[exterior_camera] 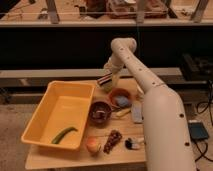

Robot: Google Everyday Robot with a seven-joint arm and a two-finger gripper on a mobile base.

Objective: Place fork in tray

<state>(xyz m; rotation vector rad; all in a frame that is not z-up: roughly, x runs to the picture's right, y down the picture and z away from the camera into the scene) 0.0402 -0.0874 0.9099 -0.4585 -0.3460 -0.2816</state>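
The yellow tray stands on the left half of the small wooden table and holds one green vegetable. My gripper hangs low over the table's far edge, just past the tray's far right corner and left of the orange bowl. I cannot pick out the fork for certain. Some pale bits lie in the brown bowl, too unclear to name. My white arm crosses the right side of the table and hides part of it.
A stubby yellowish utensil and a grey flat item lie right of the brown bowl. A peach-coloured fruit, a dark cluster and a white-handled brush lie along the front edge. A shelf runs behind the table.
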